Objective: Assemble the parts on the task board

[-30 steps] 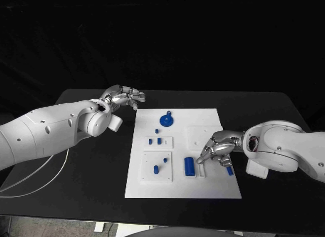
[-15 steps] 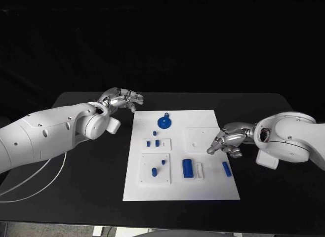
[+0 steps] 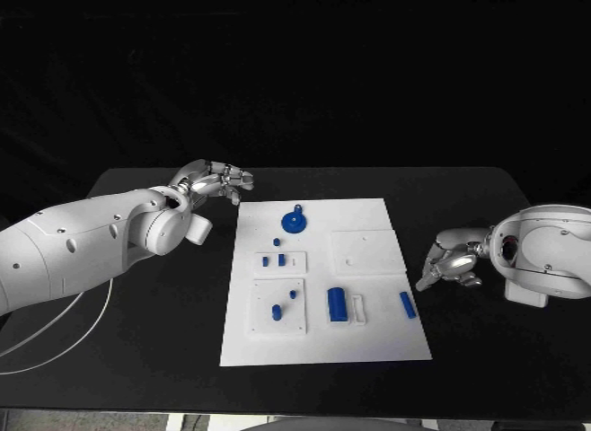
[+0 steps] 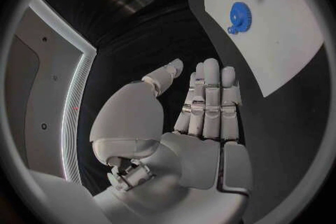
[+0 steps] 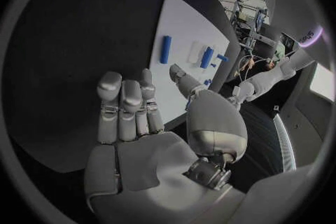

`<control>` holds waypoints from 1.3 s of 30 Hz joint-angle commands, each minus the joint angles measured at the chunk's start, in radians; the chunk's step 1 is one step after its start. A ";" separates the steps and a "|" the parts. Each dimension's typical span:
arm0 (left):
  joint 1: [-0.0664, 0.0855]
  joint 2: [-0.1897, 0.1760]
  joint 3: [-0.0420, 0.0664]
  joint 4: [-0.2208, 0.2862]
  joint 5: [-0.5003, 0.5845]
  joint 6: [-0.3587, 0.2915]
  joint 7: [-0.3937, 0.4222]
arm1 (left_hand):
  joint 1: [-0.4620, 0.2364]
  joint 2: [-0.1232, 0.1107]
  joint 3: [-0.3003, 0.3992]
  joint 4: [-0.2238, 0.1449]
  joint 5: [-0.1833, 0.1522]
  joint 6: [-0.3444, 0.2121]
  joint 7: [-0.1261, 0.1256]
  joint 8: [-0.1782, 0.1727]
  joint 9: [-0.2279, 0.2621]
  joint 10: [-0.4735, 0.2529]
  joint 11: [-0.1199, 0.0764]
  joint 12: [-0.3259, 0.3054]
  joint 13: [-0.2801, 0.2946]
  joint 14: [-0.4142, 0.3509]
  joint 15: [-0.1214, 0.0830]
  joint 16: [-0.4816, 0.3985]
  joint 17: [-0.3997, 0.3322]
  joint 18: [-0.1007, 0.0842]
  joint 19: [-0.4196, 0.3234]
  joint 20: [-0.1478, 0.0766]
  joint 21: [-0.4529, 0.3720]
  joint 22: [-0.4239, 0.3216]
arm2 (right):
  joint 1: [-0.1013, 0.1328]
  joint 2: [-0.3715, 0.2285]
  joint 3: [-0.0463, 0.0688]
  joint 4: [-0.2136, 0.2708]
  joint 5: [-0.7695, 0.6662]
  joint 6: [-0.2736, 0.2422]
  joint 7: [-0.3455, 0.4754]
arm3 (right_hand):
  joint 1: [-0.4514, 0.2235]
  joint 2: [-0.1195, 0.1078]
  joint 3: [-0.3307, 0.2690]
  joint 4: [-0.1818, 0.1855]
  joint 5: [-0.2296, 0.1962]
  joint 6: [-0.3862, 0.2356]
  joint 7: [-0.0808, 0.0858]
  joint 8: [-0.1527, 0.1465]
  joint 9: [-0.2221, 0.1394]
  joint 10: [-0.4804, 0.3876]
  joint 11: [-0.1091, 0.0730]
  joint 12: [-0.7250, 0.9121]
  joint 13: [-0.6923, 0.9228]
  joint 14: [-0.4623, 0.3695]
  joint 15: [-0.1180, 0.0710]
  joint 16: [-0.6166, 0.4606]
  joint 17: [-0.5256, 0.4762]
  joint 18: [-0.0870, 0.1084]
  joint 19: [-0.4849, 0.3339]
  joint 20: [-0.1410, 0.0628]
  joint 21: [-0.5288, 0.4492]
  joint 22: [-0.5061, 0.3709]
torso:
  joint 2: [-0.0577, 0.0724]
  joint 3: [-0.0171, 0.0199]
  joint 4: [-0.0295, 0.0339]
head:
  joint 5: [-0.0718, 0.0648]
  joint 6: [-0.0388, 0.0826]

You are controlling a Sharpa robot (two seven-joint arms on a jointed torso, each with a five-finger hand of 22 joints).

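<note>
So up close on the white task board (image 3: 374,346) we've got the bigger parts: a fat blue cylinder (image 3: 337,303) lying flat with its long axis running away from us, a slim white bar (image 3: 359,308) just beside it pointing the same way, and a thinner blue pin (image 3: 407,303) near the board's right edge, also lengthwise front to back. In the square plate to their left there's a short blue peg (image 3: 277,312) standing upright with a tinier blue bit (image 3: 297,292) behind it. Our guess is they're not all laid out loose to be picked from above, some look seated already. Our right robot hand (image 3: 453,259) sits over the black surface (image 3: 503,359) just off the board's right edge, near the pin but not touching it; its wrist view shows the fingers partly curled, palm bare, so it's released and carrying nothing. Further back, two small blue studs (image 3: 274,260) stand in a little plate, another small piece (image 3: 278,241) behind them, and then the blue gear (image 3: 295,219) with its handle end aimed at the far edge. Farthest out, our left robot hand (image 3: 216,181) hangs beyond the board's far left corner, well apart from every part; it's loosely unclenched and grasping nothing too.
</note>
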 commanded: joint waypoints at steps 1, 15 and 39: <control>0.000 -0.002 0.000 0.002 0.000 0.020 0.007 | -0.009 0.003 0.001 0.004 0.000 -0.004 0.000 0.006 0.002 0.002 0.005 0.002 0.002 -0.002 0.006 -0.007 0.002 0.012 0.002 -0.007 -0.005 0.001 | -0.001 0.002 -0.013 0.007 -0.041 0.049 -0.049 | -0.037 0.003 -0.005 0.031 -0.004 -0.011 0.008 -0.008 -0.002 -0.006 0.004 -0.007 -0.002 -0.010 0.001 -0.010 -0.005 0.083 -0.002 0.007 -0.007 -0.002 | 0.000 -0.0004 -0.0016 | -0.003 0.000; 0.000 -0.003 0.000 0.004 -0.001 0.022 0.006 | -0.010 0.003 0.000 0.005 0.000 -0.004 0.000 0.006 0.002 0.002 0.005 0.002 0.002 -0.003 0.006 -0.007 0.002 0.012 0.002 -0.007 -0.005 0.002 | -0.034 0.023 -0.027 0.009 -0.060 0.024 -0.080 | -0.107 -0.005 -0.047 0.064 -0.004 -0.013 0.008 -0.008 0.001 -0.008 0.003 -0.008 -0.002 -0.011 0.001 -0.012 -0.003 0.083 -0.011 0.005 -0.004 0.005 | 0.001 -0.0005 0.0004 | -0.013 -0.005; 0.000 -0.009 0.000 0.006 -0.002 0.025 0.002 | -0.010 0.004 0.000 0.006 -0.001 -0.004 0.000 0.007 0.002 0.002 0.005 0.002 0.002 -0.003 0.006 -0.007 0.003 0.012 0.002 -0.007 -0.006 0.003 | -0.095 0.090 -0.028 -0.011 -0.093 -0.019 -0.093 | -0.087 0.097 -0.194 -0.066 -0.004 -0.002 0.000 -0.006 0.006 -0.007 -0.005 -0.010 0.000 -0.011 -0.007 -0.015 0.002 0.083 -0.019 -0.014 -0.008 0.007 | 0.001 -0.0007 0.0006 | -0.010 -0.012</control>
